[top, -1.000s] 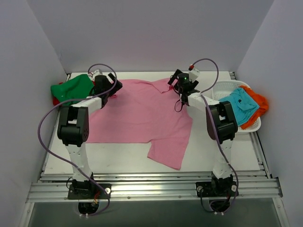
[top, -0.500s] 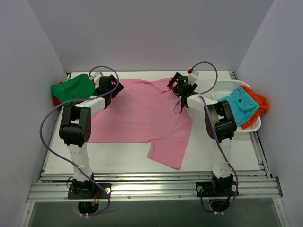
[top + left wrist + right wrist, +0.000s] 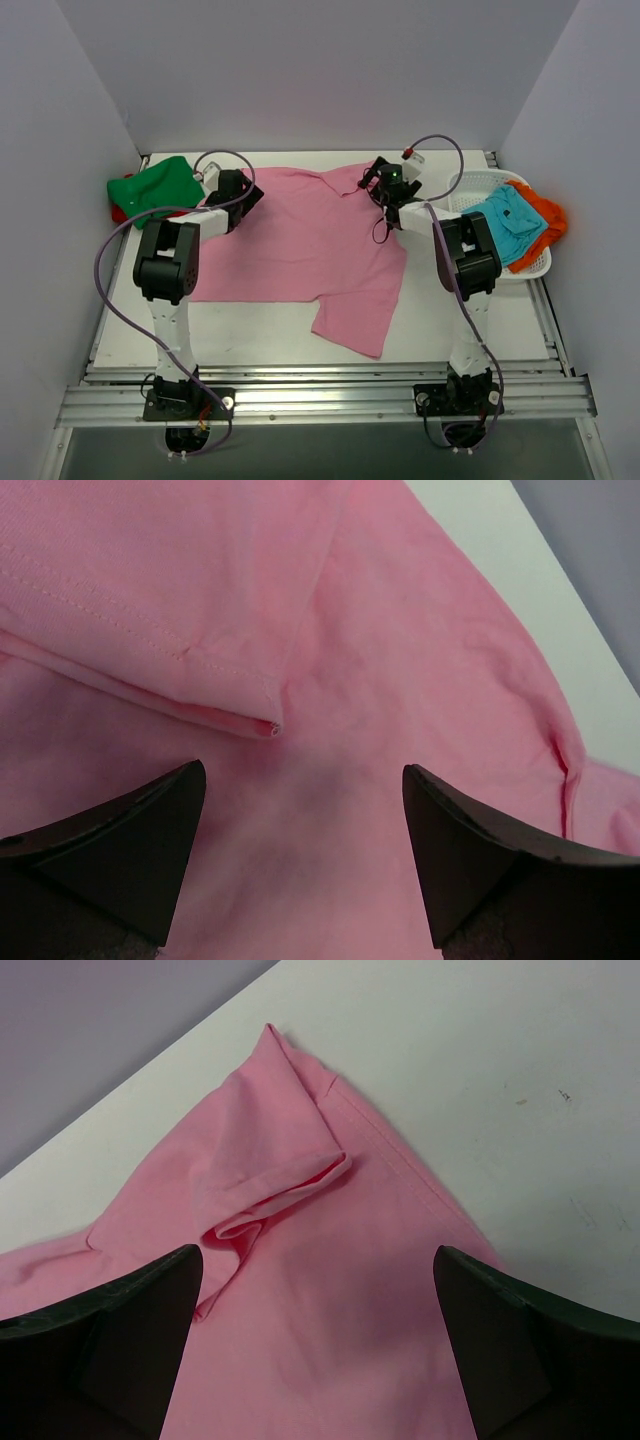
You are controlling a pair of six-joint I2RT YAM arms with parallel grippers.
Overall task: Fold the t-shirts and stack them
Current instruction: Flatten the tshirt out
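We see the large t-shirt (image 3: 300, 240) spread across the middle of the worktop (image 3: 250, 335). Our left tool (image 3: 240, 190) sits over its far left part, and our right tool (image 3: 385, 178) over its far right corner. A shirt pile (image 3: 150, 185) lies at the far left. To the right, a basket (image 3: 470, 185) holds two more shirts (image 3: 510, 222).

The pink t-shirt (image 3: 300, 240) was seen to be of soft matt cloth, finely knitted, with stitched hems. The table (image 3: 520, 1050) was finished smooth and white, faintly scuffed. The basket (image 3: 468, 186) was made of white plastic mesh, the front rails (image 3: 320, 400) of ribbed bare metal. The fingers (image 3: 110, 850) of the left gripper (image 3: 300, 775) were shown matt black.
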